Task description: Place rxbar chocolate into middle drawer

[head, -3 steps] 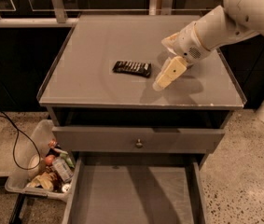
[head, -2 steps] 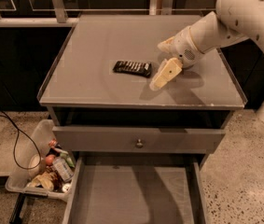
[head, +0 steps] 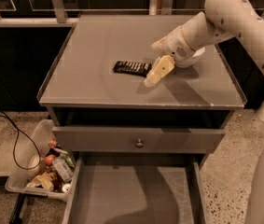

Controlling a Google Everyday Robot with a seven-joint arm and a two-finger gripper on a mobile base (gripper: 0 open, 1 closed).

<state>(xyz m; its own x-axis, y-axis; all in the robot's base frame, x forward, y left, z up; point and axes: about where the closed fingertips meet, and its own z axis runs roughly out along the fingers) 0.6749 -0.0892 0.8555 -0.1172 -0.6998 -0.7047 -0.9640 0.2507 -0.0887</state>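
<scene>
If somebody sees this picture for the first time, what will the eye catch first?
First comes the pale robot arm reaching over the grey cabinet top. Its gripper is at the right end of the rxbar chocolate, with the fingers open. Next is the middle drawer, pulled far out below the knob drawer. A clear bin of mixed items stands on the ground at the left.

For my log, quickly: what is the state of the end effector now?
End effector: open, holding nothing, beside the bar on the table.
</scene>
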